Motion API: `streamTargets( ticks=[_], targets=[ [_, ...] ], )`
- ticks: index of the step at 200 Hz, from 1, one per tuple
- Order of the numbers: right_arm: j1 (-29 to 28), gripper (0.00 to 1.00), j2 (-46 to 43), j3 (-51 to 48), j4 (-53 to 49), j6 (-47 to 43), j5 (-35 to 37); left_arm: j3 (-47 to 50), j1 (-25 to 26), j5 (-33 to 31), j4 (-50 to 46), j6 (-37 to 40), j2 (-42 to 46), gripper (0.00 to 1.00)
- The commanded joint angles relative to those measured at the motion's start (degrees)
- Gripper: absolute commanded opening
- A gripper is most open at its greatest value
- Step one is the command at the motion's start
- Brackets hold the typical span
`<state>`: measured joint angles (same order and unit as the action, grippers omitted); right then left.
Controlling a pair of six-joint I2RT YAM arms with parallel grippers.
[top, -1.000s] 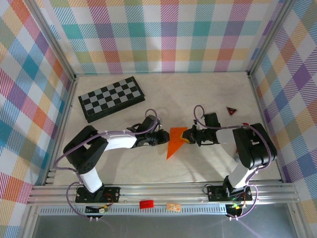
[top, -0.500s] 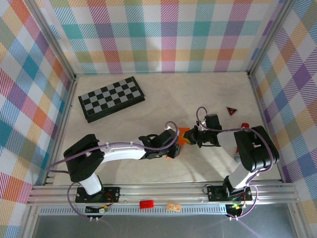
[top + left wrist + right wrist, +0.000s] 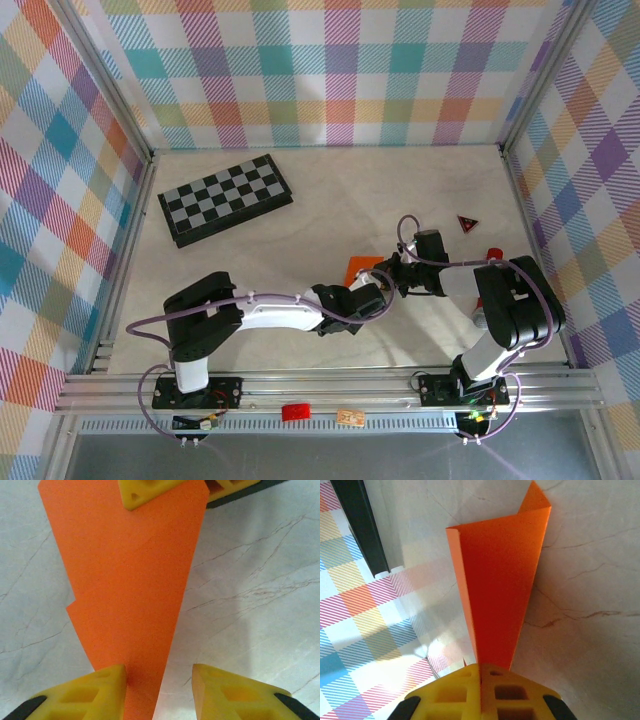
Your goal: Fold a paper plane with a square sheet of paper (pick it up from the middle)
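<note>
Top view: the thin bright orange folded paper dart (image 3: 360,268) lies right of centre, toward the tabletop's (image 3: 300,215) near edge. Left wrist: its long axis runs up the view, with the tip pointing down between the spread fingers of the left gripper (image 3: 157,680). Right wrist: the right gripper (image 3: 481,672), pressed together, pinches the dart.

Worktop (image 3: 400,185) back-mid: bare, free to pass. Back-left blocked by checkerboard (image 3: 225,198). Dark red triangle (image 3: 467,223) near right wall, just behind right arm (image 3: 455,278). Left arm (image 3: 280,315) lies across front strip. Left hand (image 3: 159,685) & right hand (image 3: 481,674) crowd nose to nose over folded orange paper (image 3: 360,268); tight btwn them. Plaid walls (image 3: 340,70) shut 3 sides.
</note>
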<state>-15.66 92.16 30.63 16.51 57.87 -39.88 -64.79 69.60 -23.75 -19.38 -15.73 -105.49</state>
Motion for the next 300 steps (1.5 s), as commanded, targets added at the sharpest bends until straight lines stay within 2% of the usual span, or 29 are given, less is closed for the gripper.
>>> streamTargets(
  ticks=[1, 60, 110, 169, 217, 300],
  targets=[
    [0.4, 0.04, -1.3, -0.6, 0.4, 0.4, -0.2, -1.9, 0.9, -4.4, -3.0, 2.3, -1.3, 0.39],
    [0.4, 0.04, -1.2, -0.5, 0.4, 0.4, -0.3, -4.1, 1.9, -8.0, -5.1, 2.7, -3.6, 0.34],
    [0.4, 0.04, -1.2, -0.6, 0.3, 0.5, -0.1, -4.2, 1.9, -8.8, -5.0, 2.7, -3.4, 0.28],
    [0.4, 0.04, -1.1, -0.5, 0.4, 0.6, 0.0, -4.4, 1.9, -10.2, -5.9, 3.5, -3.7, 0.27],
    [0.4, 0.04, -1.0, -0.6, 0.9, 0.8, 0.0, -4.3, 1.9, -10.8, -6.0, 3.9, -3.5, 0.2],
    [0.4, 0.04, -0.8, -0.6, 1.1, 0.9, -0.2, -5.0, 1.9, -9.4, -4.5, 3.7, -2.9, 0.23]
  ],
)
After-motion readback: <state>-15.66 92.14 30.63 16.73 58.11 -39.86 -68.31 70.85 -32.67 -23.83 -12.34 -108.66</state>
